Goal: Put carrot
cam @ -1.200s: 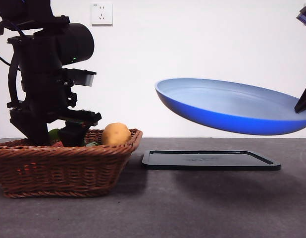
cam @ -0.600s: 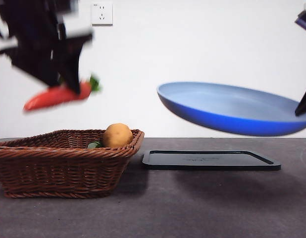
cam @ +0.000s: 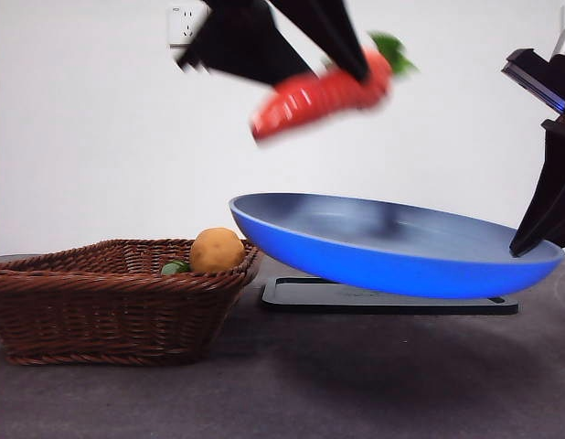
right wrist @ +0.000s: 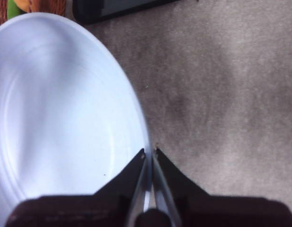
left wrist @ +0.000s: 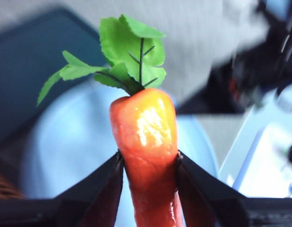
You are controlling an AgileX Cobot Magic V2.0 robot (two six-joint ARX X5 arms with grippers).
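Observation:
The red-orange carrot (cam: 324, 93) with a green leafy top hangs high in the front view, above the blue plate (cam: 392, 247). My left gripper (cam: 305, 55) is shut on it. In the left wrist view the jaws clamp the carrot (left wrist: 146, 137) on both sides, leaves pointing away, the plate (left wrist: 65, 142) below it. My right gripper (cam: 538, 219) is shut on the plate's right rim and holds the plate tilted above the table. In the right wrist view the jaws (right wrist: 149, 156) pinch the pale blue plate's rim (right wrist: 136, 113).
A brown wicker basket (cam: 109, 306) stands at the left with a yellow-tan potato (cam: 216, 250) and a small green vegetable (cam: 174, 267) in it. A flat black tray (cam: 383, 297) lies on the dark table under the plate. A wall socket (cam: 184, 23) is behind.
My left gripper lifted the carrot out of the basket and carried it right, to above the plate. The plate came lower and moved left, toward the basket.

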